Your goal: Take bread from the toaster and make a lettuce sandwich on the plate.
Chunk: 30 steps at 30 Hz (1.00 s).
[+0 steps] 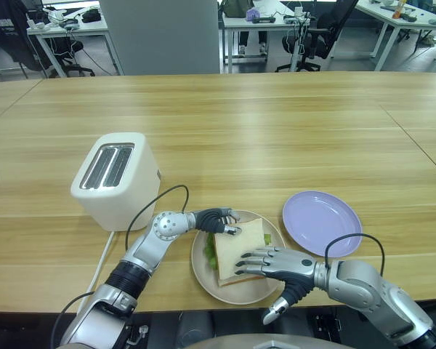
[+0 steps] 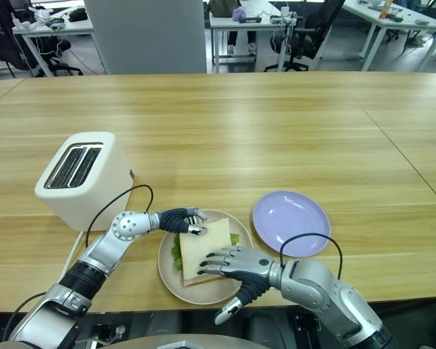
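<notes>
Bread (image 1: 241, 243) pinched by my left hand (image 1: 216, 218), my right hand (image 1: 280, 263) spread flat on it, may skid off lettuce (image 1: 210, 252).

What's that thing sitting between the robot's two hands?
The sandwich, with lettuce peeking out, on its beige plate. It lies between the left hand and the right hand; both eye views show it.

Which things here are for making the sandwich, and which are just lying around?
For the job: toaster, bread, lettuce, tan plate.

Just lying about: purple plate, desks and chairs behind.
</notes>
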Motion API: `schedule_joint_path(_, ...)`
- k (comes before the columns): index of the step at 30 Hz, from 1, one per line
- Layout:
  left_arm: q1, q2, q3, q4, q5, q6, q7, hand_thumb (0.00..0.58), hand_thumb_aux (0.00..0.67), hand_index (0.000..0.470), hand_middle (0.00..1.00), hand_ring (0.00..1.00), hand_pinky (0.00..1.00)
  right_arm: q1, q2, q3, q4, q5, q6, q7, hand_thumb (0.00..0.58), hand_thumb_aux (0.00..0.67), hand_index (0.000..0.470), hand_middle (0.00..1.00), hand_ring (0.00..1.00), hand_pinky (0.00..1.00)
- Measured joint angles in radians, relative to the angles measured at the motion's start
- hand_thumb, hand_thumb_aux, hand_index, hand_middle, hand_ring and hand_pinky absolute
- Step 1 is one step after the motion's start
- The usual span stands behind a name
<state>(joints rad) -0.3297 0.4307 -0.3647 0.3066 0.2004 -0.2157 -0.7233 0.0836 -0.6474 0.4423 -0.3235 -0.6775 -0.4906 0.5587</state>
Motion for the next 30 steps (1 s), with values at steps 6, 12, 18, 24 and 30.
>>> schedule_joint_path(6, 0.0, 0.004, -0.001, 0.012, 0.03, -0.003, 0.009, 0.58, 0.67, 0.46, 1.0, 1.0, 1.0, -0.034, 0.036, 0.043, 0.038, -0.07, 0.0, -0.009, 0.0, 0.0, 0.0, 0.0, 0.0, 0.0)
schedule_joint_path(12, -0.018, 0.03, -0.035, 0.013, 0.167, -0.083, 0.091, 0.543, 0.502, 0.345, 0.3, 0.3, 0.3, -0.047, 0.042, 0.064, 0.045, -0.081, 0.02, -0.002, 0.0, 0.0, 0.0, 0.0, 0.0, 0.0)
schedule_joint_path(18, -0.109, 0.061, -0.092, 0.036, 0.446, -0.225, 0.38, 0.0, 0.0, 0.0, 0.0, 0.0, 0.0, -0.055, 0.05, 0.07, 0.062, -0.041, 0.046, 0.014, 0.0, 0.0, 0.0, 0.0, 0.0, 0.0)
schedule_joint_path(24, -0.232, 0.111, -0.111, -0.016, 0.72, -0.276, 0.697, 0.0, 0.0, 0.0, 0.0, 0.0, 0.0, -0.058, 0.057, 0.072, 0.078, 0.043, 0.077, 0.042, 0.0, 0.0, 0.0, 0.0, 0.0, 0.0)
schedule_joint_path(30, -0.25, 0.177, -0.092, -0.077, 0.86, -0.245, 0.889, 0.0, 0.0, 0.0, 0.0, 0.0, 0.0, -0.11, 0.071, 0.079, 0.132, 0.068, 0.08, 0.039, 0.0, 0.0, 0.0, 0.0, 0.0, 0.0)
